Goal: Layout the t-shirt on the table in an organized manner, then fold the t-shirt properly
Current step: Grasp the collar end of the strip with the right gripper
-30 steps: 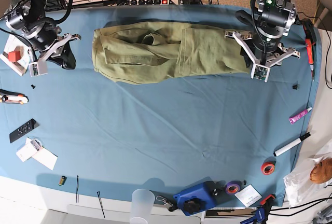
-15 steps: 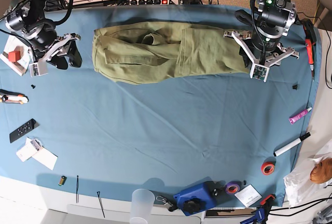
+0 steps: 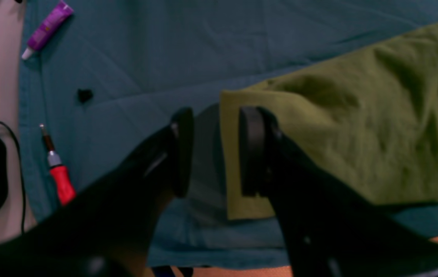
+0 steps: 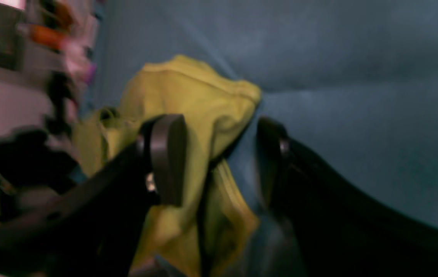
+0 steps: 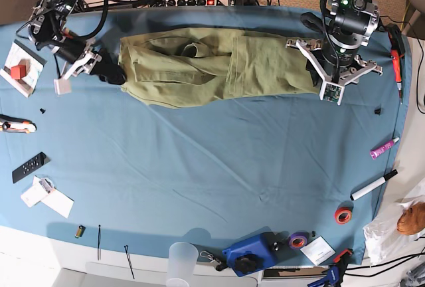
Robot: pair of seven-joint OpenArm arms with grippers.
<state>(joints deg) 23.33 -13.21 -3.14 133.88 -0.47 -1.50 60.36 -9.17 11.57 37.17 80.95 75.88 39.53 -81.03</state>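
The olive-green t-shirt (image 5: 212, 64) lies as a long rumpled band along the far side of the blue table (image 5: 212, 161). My left gripper (image 5: 313, 68) hovers at the shirt's right end. In the left wrist view the left gripper (image 3: 217, 150) is open, and the t-shirt's (image 3: 342, 134) corner edge lies below the gap, beside the right finger. My right gripper (image 5: 109, 71) sits at the shirt's left end. The blurred right wrist view shows the right gripper (image 4: 220, 161) part open, with a bunched t-shirt (image 4: 199, 100) fold behind its left finger and nothing gripped.
A red screwdriver (image 5: 396, 61), purple tube (image 5: 384, 147) and marker (image 5: 373, 185) lie near the right edge. Tape rolls (image 5: 342, 216), a blue object (image 5: 251, 252) and a clear cup (image 5: 182, 260) line the front. A remote (image 5: 28, 167) and a tray with a red block (image 5: 20, 68) sit at left.
My right arm has moved down a little at the shirt's left end and its jaws have opened from shut. The left arm and the shirt have stayed in place.
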